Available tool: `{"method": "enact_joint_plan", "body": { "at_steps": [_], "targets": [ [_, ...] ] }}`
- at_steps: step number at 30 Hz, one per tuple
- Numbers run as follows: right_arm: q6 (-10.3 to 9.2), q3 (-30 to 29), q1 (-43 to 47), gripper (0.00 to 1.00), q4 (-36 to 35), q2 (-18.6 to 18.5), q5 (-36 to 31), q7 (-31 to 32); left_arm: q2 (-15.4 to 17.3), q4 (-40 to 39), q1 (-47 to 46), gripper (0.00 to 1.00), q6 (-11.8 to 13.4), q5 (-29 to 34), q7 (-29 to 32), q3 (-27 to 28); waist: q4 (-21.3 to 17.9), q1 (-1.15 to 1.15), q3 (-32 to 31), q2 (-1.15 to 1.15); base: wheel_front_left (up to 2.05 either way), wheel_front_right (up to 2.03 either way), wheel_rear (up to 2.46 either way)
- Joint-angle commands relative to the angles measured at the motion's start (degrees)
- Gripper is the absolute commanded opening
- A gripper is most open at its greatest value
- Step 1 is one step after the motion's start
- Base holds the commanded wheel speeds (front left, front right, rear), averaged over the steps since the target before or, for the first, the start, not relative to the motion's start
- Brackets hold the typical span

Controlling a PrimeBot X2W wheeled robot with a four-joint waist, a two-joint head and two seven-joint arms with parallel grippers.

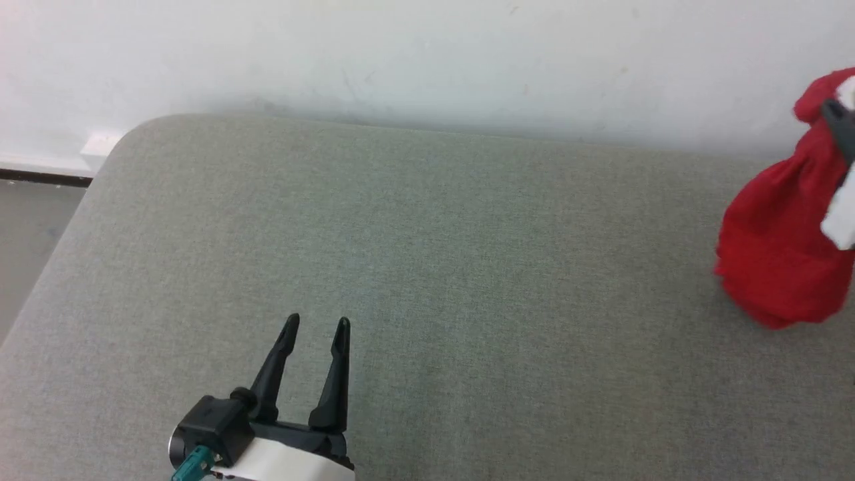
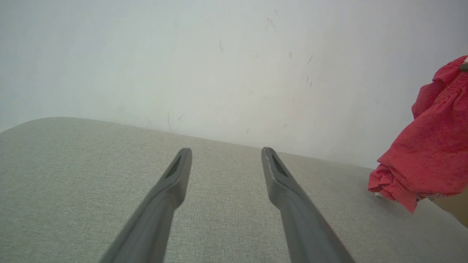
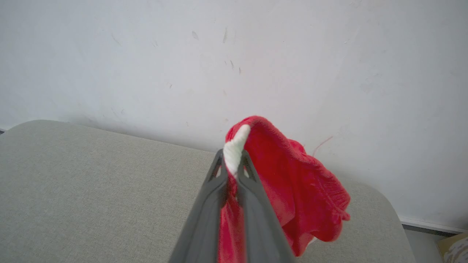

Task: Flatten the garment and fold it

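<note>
Your right gripper (image 3: 233,157) clamped the bunched red soft-fabric garment (image 3: 292,182) by its white trim, it hung at the right end of the grey upholstered surface (image 1: 427,234), your left gripper (image 1: 317,322) stood wide, empty.

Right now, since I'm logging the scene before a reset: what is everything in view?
garment: one, red with white trim, bunched, hanging at the pad's right end.
pad: one, grey-green fabric, in front of the wall.
wall: one, white, scuffed, behind the pad.
floor: one strip, grey, left of the pad.
left gripper: one, dark, open, over the pad, holding nothing.
right gripper: one, dark, shut on the garment's white edge.
</note>
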Motion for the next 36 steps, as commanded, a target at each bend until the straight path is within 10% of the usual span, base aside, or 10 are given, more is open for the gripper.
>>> {"method": "enact_joint_plan", "body": {
  "at_steps": [1,20,22,23,36],
  "targets": [
    [-0.04,1.1,-0.43,0.0,-0.08,0.27,0.48,0.45,-0.22,-0.33,0.08,1.0,0.1,0.6,-0.27,0.03,0.03,0.02,0.15,0.0,0.0,0.0,0.0],
    [-0.04,36.52,6.5,0.0,16.88,10.14,9.41,-7.67,-0.34,2.26,-2.96,1.0,-0.31,-0.64,-0.27,-2.36,5.34,0.02,3.73,0.0,0.0,0.0,0.0],
    [-0.04,38.54,6.42,0.51,19.24,10.3,9.43,-8.82,-0.35,2.69,-3.06,1.0,-0.29,-0.88,-0.27,-2.66,5.54,0.02,3.28,0.0,0.0,0.0,0.0],
    [-0.04,39.35,6.33,1.0,20.23,10.25,9.6,-9.22,-0.35,2.89,-3.02,1.0,-0.24,-0.97,-0.27,-2.76,5.57,0.02,2.97,0.0,0.0,0.0,0.0],
    [-0.04,26.73,8.54,1.0,15.83,6.35,8.46,-19.23,-0.32,2.85,0.5,1.0,0.39,-0.16,-0.27,-1.75,1.89,0.02,-1.16,0.0,0.0,0.0,0.0]
  ]
}}
